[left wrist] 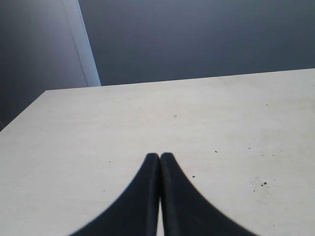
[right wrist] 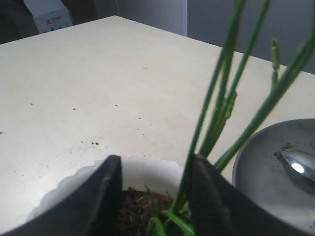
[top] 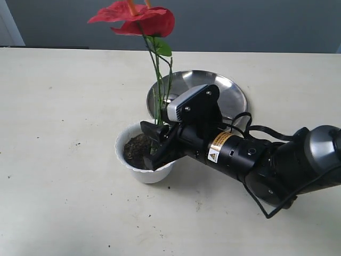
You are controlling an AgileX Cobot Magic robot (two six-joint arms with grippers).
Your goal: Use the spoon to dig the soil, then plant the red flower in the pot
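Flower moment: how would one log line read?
flower: stems in pot | right gripper: open, around stems | left gripper: shut, idle

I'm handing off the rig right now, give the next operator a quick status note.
Left gripper: shut, empty, over bare table.
Right gripper: open over the small white scalloped-rim pot, green stems against one finger.
Red artificial flower: upright, stems down in the dark brown soil.
Shiny metal spoon: lying in the round steel plate.
Done: digging, flower placed.
Left: withdraw right arm, check flower stands.

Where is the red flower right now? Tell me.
In the exterior view, the red flower stands upright mid-table, stems in the pot, steel plate behind it, right gripper at its base.
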